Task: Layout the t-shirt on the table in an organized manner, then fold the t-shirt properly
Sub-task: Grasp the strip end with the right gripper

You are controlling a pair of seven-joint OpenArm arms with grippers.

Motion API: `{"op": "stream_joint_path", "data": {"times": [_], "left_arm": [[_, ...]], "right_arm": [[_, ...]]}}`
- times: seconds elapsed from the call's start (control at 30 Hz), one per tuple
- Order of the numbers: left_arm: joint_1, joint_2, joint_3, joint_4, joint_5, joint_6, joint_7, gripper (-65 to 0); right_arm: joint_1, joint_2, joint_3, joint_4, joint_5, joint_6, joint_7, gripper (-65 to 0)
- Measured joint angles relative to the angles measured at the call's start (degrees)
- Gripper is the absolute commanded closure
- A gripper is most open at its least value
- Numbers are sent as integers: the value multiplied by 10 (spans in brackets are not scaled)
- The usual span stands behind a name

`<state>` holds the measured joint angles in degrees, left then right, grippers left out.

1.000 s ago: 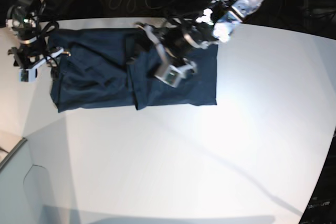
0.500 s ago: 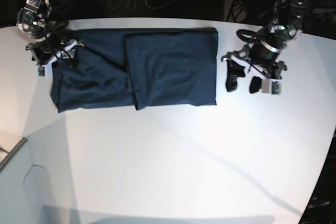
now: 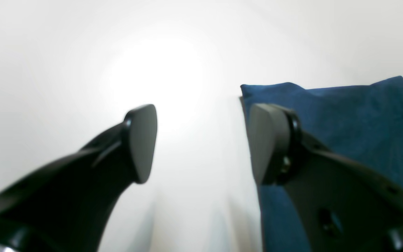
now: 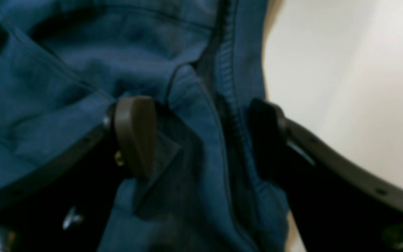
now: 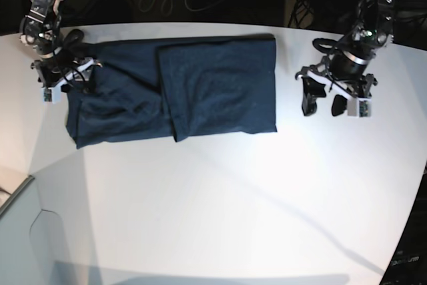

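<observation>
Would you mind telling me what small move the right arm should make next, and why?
Probably close the right gripper on the cloth. Its jaws stand open astride a rumpled hem fold at the t-shirt's end, which lies creased in the base view, while the left gripper hangs open over bare table, clear of the shirt.

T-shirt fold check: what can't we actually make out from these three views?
- Neck label of the t-shirt: not visible in any view; base view too small, folds cover it.
- Cloth under the right gripper: right wrist view is blurred, so whether the fingers touch it is unclear.
- Most of the t-shirt in the left wrist view: cut off by the frame edge and hidden behind the left gripper.
</observation>
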<state>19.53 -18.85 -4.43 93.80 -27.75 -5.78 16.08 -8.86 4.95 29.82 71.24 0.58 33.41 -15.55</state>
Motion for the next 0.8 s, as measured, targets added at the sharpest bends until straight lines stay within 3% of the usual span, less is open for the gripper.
{"op": "stream_joint_path", "data": {"times": [0.17,0.47,0.67,0.8], "left_arm": [[-1,0,-1,-13,-2,0,-5,-402],[-1,1,-20,-45,-2,0,0,-402],[-1,2,-22,-46,-2,0,0,-402],[0,2,-22,-46,-2,0,0,-402]], "right_arm": [[10,4,1,-22,6,0,13,-378],[10,7,0,-25,8,0,10,0],[9,7,0,-21,8,0,7,0],[-9,-2,0,28,-8,2,-27,0]]}}
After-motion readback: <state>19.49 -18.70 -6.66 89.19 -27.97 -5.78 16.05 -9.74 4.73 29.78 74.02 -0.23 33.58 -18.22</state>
